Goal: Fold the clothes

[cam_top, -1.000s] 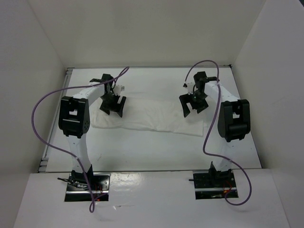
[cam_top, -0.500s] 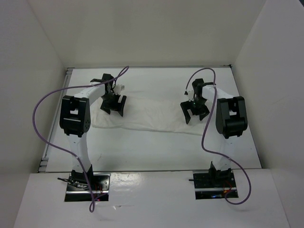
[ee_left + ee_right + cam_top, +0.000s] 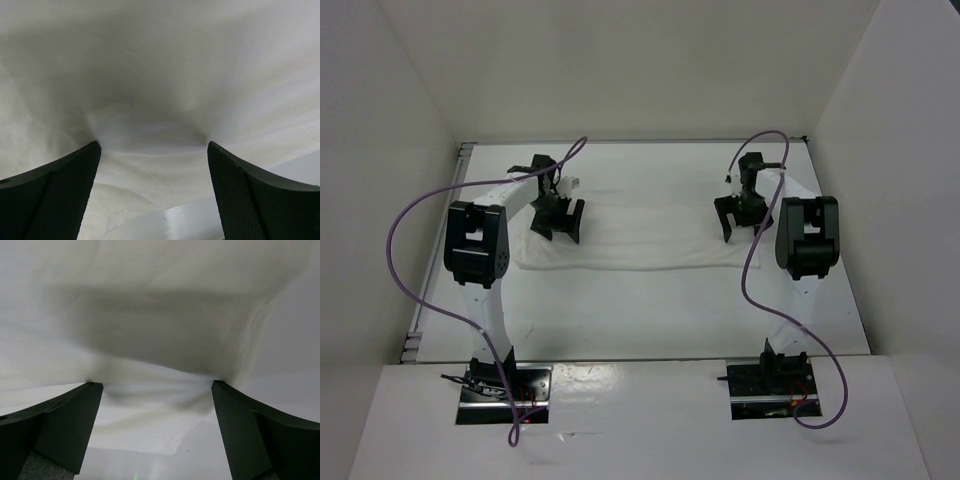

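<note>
The clothes (image 3: 640,235) are one white garment lying as a wide, flat band across the far half of the table. My left gripper (image 3: 558,224) stands open over its left end. In the left wrist view the fingertips are wide apart and press down onto the clothes (image 3: 160,75) near its near edge, left gripper (image 3: 152,146). My right gripper (image 3: 739,220) stands open over the right end. In the right wrist view its tips rest on the clothes (image 3: 150,300) just behind a near corner, right gripper (image 3: 156,385). Nothing is pinched in either.
The white table (image 3: 640,310) is boxed in by white walls on three sides. A metal rail (image 3: 420,310) runs along its left edge. Purple cables (image 3: 395,250) loop off both arms. The arm bases (image 3: 505,392) sit at the near edge.
The right gripper has moved away from the bases and a little right. The cloth's near right part has gone back with it, leaving a narrower, straighter band. The left gripper has barely moved.
</note>
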